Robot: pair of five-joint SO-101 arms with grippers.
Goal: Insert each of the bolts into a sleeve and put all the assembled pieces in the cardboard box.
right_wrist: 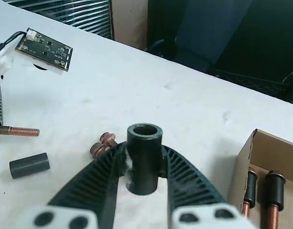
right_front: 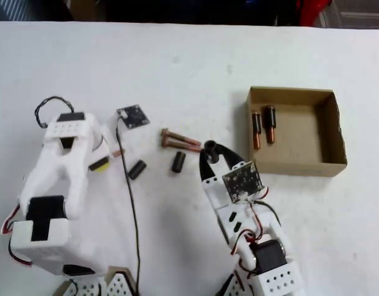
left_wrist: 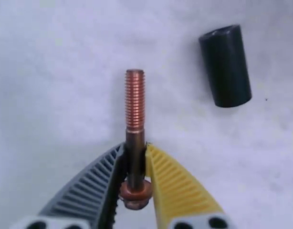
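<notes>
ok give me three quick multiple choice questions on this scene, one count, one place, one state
1. How many loose bolts lie ungripped on the table?
a) one
b) two
c) four

2. Where are the assembled pieces?
a) in the cardboard box
b) on the table
c) hanging over the table's edge

3. The left gripper is:
a) open
b) shut on nothing
c) shut on a bolt

Answers:
1 b, the high view shows a pair lying side by side between the arms.
2 a, both lie inside the box, near one side wall.
3 c, the left wrist view shows it clamping the shank next to the head.
</notes>
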